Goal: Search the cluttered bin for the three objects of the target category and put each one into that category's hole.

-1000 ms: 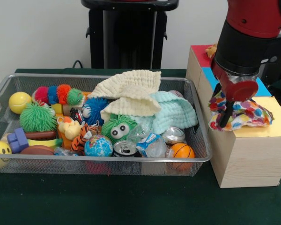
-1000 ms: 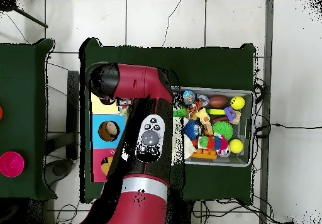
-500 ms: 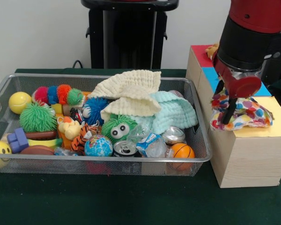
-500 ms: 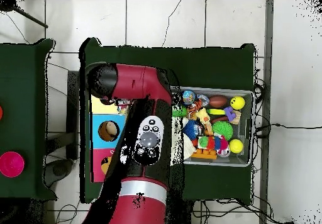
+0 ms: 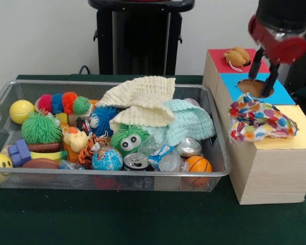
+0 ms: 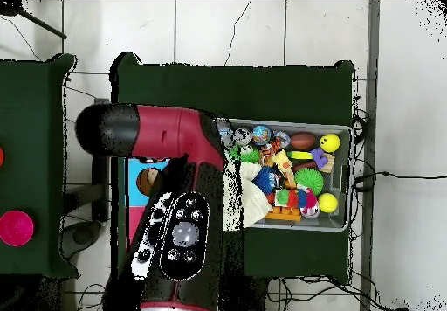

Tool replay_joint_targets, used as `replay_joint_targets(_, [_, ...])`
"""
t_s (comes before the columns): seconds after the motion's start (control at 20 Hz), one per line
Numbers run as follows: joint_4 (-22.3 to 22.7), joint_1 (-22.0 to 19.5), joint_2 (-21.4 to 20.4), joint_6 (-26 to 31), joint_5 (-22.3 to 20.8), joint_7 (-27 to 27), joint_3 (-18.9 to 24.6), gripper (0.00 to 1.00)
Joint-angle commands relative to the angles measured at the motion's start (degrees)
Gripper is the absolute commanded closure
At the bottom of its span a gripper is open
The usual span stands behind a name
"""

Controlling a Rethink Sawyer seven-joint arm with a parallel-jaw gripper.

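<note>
Soft, even light is falling from above, keeping both views bright. The wire bin [image 5: 214, 176] is casting only a faint shadow on the green surface [image 5: 143, 219]. The red arm [image 5: 278, 35] is smearing slightly at the top edge, while the toys are staying crisp without glare.

No text, label or number can be read anywhere.

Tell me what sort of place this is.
Probably a robotics lab set up for sorting trials: a wire bin crammed with toys, a wooden box with coloured holes, and the gripper above it, over a tiled floor.
</note>
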Motion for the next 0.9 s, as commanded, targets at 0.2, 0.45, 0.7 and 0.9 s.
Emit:
replay_joint_targets(0.2, [20.11,4.58,-12.59,-2.07,-0.98,1.56,-0.64,0.0])
replay_joint_targets(0.45, [27.31,6.24,-14.42,-6.8,-1.51,1.22,-1.11,0.0])
replay_joint_targets(0.7, [34.26,4.81,-16.59,-12.77,-0.91,-2.09,0.74,0.0])
replay_joint_targets(0.9, [37.19,4.0,-17.52,-14.62,-1.87,-3.3,1.09,0.0])
